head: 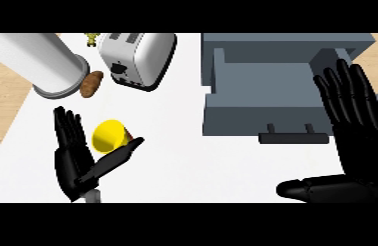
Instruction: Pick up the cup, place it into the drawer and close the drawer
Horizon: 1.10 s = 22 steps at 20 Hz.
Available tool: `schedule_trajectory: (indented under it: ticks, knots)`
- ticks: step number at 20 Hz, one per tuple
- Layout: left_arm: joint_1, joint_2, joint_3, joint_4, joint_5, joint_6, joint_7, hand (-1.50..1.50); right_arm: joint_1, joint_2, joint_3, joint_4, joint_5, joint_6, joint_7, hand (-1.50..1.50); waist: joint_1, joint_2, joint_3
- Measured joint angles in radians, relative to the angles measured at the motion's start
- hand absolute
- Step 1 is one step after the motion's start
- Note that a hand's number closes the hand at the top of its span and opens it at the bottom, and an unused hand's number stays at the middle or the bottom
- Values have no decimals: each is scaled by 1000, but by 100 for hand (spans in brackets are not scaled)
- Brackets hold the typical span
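A yellow cup [109,135] stands upright on the white counter at the left, its mouth turned up toward the view. My left hand [74,162] stands right beside it, fingers straight on the cup's left and thumb stretched out under its lower right side; the hand is open. The grey drawer [258,97] is pulled out at the right, its inside bare, with a dark handle [293,137] on its front. My right hand [353,135] is open, fingers straight up, at the drawer's right side and partly covering that wall.
A white toaster [140,57] stands at the back, left of the drawer. A large white cylinder [44,65] stands at the far left with a brown potato-like thing [91,84] against it. A small green-yellow object [91,38] sits at the back edge.
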Motion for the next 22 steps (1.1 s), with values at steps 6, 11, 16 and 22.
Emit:
schedule_trajectory:
  ticks: [6, 11, 16, 22]
  knots:
    - [25, 1, 60, 100, 78, -86, -107, -150, -22, -1, -12, 30, -3, 8, -10, -150, 1, 0, 0]
    - [15, 3, 88, 170, 108, -110, -155, -150, -7, -1, -8, -8, -3, 9, 15, -150, 0, 0, 0]
    - [9, -1, 96, 270, 171, -133, -255, -150, -26, -3, -21, -2, -12, 10, 25, -150, 0, 0, 0]
    - [-50, 0, 140, 412, 234, -153, -359, -150, -26, -11, -37, 12, -35, 32, 15, -150, -1, 0, 0]
